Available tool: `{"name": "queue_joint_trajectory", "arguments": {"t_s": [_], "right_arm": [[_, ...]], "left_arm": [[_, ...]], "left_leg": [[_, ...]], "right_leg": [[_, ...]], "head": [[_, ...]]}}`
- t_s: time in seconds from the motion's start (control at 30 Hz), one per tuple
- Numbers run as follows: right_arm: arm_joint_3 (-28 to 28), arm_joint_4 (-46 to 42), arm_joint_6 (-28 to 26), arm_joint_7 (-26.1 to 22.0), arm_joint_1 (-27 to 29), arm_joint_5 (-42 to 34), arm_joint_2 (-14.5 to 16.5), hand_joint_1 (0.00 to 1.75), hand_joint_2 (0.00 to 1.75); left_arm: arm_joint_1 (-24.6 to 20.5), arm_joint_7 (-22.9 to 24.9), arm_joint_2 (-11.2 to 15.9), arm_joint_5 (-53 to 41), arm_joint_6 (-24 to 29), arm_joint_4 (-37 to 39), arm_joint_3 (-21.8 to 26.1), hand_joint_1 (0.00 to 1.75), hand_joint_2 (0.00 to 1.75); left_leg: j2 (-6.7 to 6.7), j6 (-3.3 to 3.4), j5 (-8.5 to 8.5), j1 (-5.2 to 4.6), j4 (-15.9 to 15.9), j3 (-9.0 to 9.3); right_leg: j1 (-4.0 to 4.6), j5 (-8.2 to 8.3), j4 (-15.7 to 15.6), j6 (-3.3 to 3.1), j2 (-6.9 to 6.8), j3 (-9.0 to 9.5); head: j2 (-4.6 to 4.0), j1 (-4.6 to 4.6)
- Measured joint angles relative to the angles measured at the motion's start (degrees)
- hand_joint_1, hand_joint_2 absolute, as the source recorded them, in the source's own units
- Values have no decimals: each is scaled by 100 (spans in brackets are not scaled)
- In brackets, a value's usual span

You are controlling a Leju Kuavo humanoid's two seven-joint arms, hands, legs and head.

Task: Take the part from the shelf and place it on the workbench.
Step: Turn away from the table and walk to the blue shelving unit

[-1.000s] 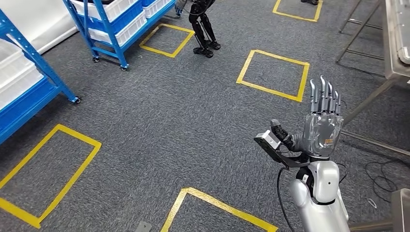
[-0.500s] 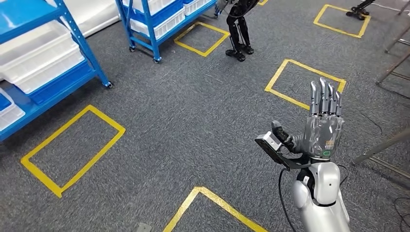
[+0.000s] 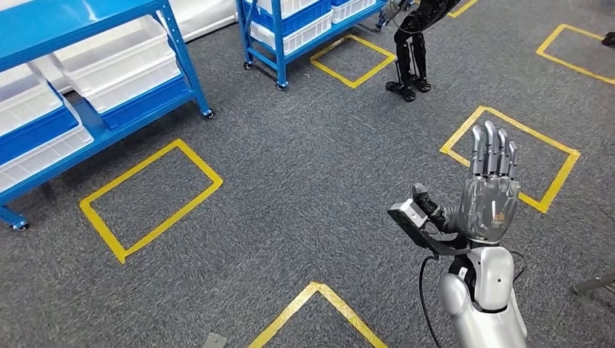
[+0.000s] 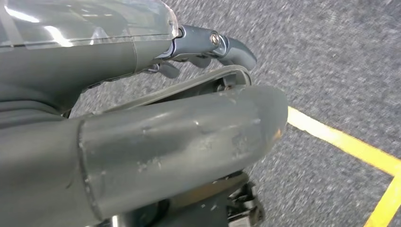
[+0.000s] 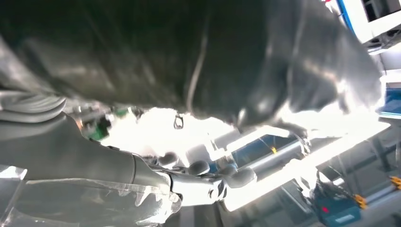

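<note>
My right hand (image 3: 490, 190) is raised in front of me in the head view, fingers straight and together, palm empty. The right wrist view shows the same hand (image 5: 156, 182) stretched out against bright ceiling lights, holding nothing. My left hand (image 4: 156, 80) hangs over grey carpet in the left wrist view, its thick thumb (image 4: 189, 137) and dark fingers (image 4: 222, 43) apart with nothing between them. A blue shelf (image 3: 178, 61) with white bins (image 3: 120, 61) stands at the left. I cannot make out the part in the bins.
A second blue shelf on castors (image 3: 279, 40) with white bins stands at the back. The black legs of another robot (image 3: 410, 61) stand near it. Yellow tape rectangles (image 3: 149, 199) mark the grey carpet, one just ahead of me (image 3: 319, 304).
The whole picture has shifted: the camera has turned left, bringing the blue shelves in and the metal bench at the right out of sight. My right hand stays raised and empty.
</note>
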Motion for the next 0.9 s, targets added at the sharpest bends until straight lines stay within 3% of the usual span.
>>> {"name": "queue_joint_trajectory", "arguments": {"t_s": [0.07,0.13,0.17,0.23,0.27,0.3,0.37,0.43,0.5,0.53,0.6,0.67,0.7,0.73,0.77,0.8,0.83,0.9], "right_arm": [[-14,3,2,-10,-6,-69,0,0,0],[-55,14,3,-25,-4,-133,-2,0,0],[-83,24,3,-34,-1,-165,-4,0,0],[-130,51,5,-56,5,-221,-7,0,0],[-143,60,5,-68,7,-244,-7,0,0],[-152,66,6,-80,7,-260,-7,0,0],[-162,68,4,-103,9,-278,-7,0,0],[-185,73,3,-120,13,-289,-9,0,0],[-205,79,4,-128,14,-299,-8,0,0],[-211,81,5,-133,10,-302,-8,0,0],[-223,83,5,-150,6,-307,-11,0,0],[-249,92,5,-167,25,-313,-22,0,0],[-259,102,5,-173,39,-316,-28,0,0],[-265,112,6,-176,51,-319,-32,0,0],[-267,120,6,-180,56,-323,-33,0,0],[-268,125,6,-183,56,-327,-34,0,0],[-272,125,6,-186,52,-333,-36,0,0],[-286,127,7,-192,47,-354,-40,0,0]], "left_arm": [[15,-1,2,0,10,0,7,0,0],[5,-4,3,-1,24,0,10,0,0],[-3,-5,3,-2,31,0,11,0,0],[-2,-8,3,-2,42,0,15,0,0],[6,-9,3,-2,46,0,18,0,0],[11,-9,4,-2,51,0,20,0,0],[3,-9,5,-5,57,0,21,0,0],[-18,-10,4,-8,61,0,21,0,0],[-11,-11,5,-9,65,0,24,0,0],[2,-9,5,-9,68,0,26,0,0],[8,-7,5,-12,75,0,31,0,0],[-9,-6,2,-17,77,0,34,0,0],[-14,-6,0,-19,77,0,34,0,0],[-9,-5,-2,-20,78,0,36,0,0],[-3,-4,-2,-20,78,0,37,0,0],[2,-3,-2,-20,79,0,39,0,0],[4,-2,-2,-20,79,0,40,0,0],[-6,-2,-2,-21,84,0,43,0,0]], "left_leg": [[187,-58,-85,-13,131,-70],[558,-99,-379,-22,679,-328],[666,-113,-547,-14,1053,-512],[738,-122,-683,2,1535,-745],[755,-114,-605,4,1483,-709],[794,-92,-446,1,1213,-554],[1040,-15,-155,-50,432,-111],[1218,57,-78,-114,10,113],[1117,104,-76,-131,-45,112],[1048,127,-54,-119,-81,127],[921,187,-3,-81,-157,165],[798,220,18,-66,-173,166],[726,227,19,-66,-169,162],[648,228,18,-66,-161,161],[567,224,14,-64,-148,161],[488,213,7,-59,-130,162],[411,195,-7,-53,-104,157],[272,142,-35,-55,-33,116]], "right_leg": [[-11,20,-46,-73,-147,42],[5,19,-74,-138,-319,73],[20,12,-73,-160,-407,75],[42,2,-72,-178,-578,76],[48,-2,-71,-179,-653,78],[53,-8,-71,-174,-723,85],[75,-29,-67,-144,-848,109],[100,-51,-69,-94,-966,134],[108,-63,-93,-37,-1092,171],[98,-88,-85,-3,-1074,188],[78,-286,156,45,-827,101],[65,-638,808,57,-514,-214],[65,-764,1153,60,-450,-391],[62,-791,1365,64,-422,-514],[56,-705,1384,68,-411,-549],[46,-518,1187,70,-396,-481],[29,-284,840,74,-330,-340],[1,-26,224,67,-97,-81]], "head": [[0,-5],[0,-11],[0,-15],[0,-15],[0,-16],[0,-16],[0,-16],[0,-14],[0,-13],[0,-13],[0,-11],[0,-8],[0,-6],[0,-7],[0,-8],[0,-8],[0,-8],[0,-9]]}}
